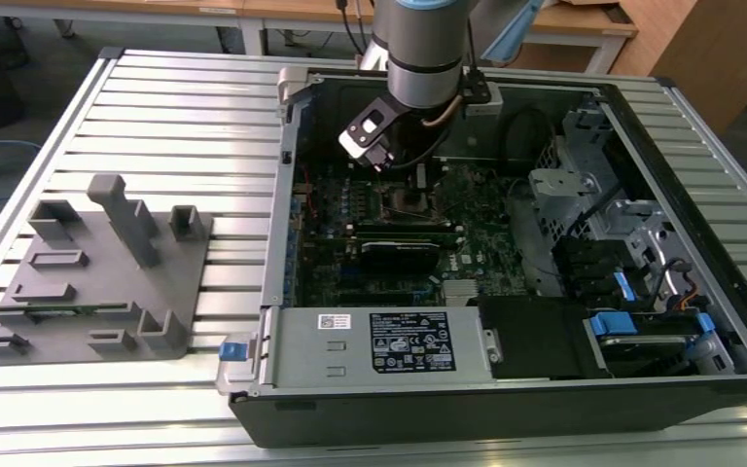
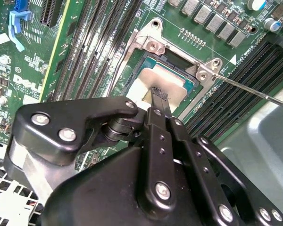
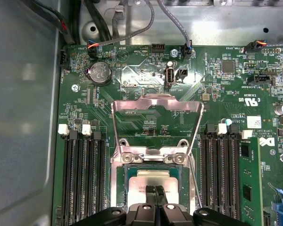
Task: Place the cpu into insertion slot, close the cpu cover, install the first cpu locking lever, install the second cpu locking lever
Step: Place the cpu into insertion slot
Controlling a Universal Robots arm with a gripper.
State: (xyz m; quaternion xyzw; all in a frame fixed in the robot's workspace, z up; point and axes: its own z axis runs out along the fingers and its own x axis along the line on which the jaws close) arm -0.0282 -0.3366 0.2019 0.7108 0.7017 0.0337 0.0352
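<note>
Beige cpu [image 3: 146, 177] in insertion slot [image 2: 175, 59], claw [image 3: 155, 189] atop.

Light in the exterior view is even and falls from overhead. The ribbed metal table [image 1: 153, 117] gleams in pale bands, and along its near edge the ribs wash out almost to white. The inside of the computer case [image 1: 504, 418] lies much darker than the table, deepest under its walls. In the second wrist view the black gripper [image 2: 158, 94] shows only small highlights on its screw heads, while the cpu [image 2: 174, 77] glares pale beside it. In the first wrist view the raised cpu cover [image 3: 155, 100] carries a bright sheen, and the grey case wall [image 3: 23, 117] holds a hazy, dull reflection.
</note>
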